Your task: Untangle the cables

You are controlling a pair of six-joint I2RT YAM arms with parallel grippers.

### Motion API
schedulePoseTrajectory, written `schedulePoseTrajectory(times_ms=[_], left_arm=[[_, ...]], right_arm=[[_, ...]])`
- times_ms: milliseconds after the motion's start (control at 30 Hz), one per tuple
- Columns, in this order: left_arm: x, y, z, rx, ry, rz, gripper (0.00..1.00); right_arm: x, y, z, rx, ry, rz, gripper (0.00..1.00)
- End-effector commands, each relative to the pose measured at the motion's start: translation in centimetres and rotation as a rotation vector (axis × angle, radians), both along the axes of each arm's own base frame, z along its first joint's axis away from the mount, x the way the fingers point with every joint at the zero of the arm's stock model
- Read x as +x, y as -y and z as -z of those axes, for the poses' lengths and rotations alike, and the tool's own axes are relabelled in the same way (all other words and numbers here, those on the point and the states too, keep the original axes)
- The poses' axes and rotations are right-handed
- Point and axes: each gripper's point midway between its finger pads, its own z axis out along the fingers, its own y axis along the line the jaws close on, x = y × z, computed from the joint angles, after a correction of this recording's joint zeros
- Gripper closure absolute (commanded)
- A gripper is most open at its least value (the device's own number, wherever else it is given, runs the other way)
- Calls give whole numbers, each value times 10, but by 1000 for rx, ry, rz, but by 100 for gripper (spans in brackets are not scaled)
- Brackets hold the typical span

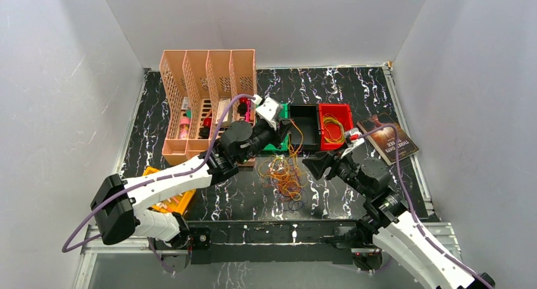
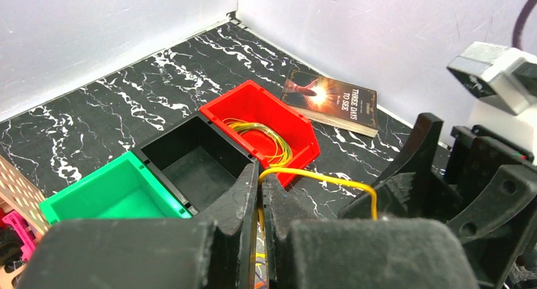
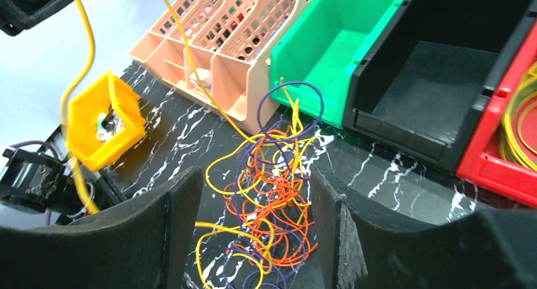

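**Black marble table, one cable pinched**

Black marble table (image 1: 354, 92) between white walls carries the cables (image 1: 286, 178) as a tangled heap of orange, yellow and dark loops. The heap lies in front of the green bin (image 3: 297, 54) and black bin (image 3: 405, 121). Left gripper (image 2: 259, 178) is clamped on a yellow cable (image 2: 329, 177), held up above the heap near the black bin. Right gripper (image 3: 256, 187) hangs over the heap's right side, jaws wide apart, holding nothing. More yellow loops (image 2: 269, 137) lie inside the red bin (image 2: 250, 105).
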Motion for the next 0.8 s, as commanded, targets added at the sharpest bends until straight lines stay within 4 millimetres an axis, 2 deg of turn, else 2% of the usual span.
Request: schedulePoseTrajectory(times_ms=[0,200,567,667,767], left_arm=[[-5,-7,-58,-97,69,14,100],[-9,-4,-71,-104,77,44,100],[-20,3,-74,-84,55,116,100],[-21,4,-74,-78,48,121,100],[-23,5,-81,-86,49,131,100]], right_arm=[[3,-20,-45,76,188,-97,28],[14,-40,-54,49,253,-173,27],[38,-69,-73,43,341,-245,33],[40,-76,-71,54,328,-271,40],[43,-83,-56,53,279,-289,49]])
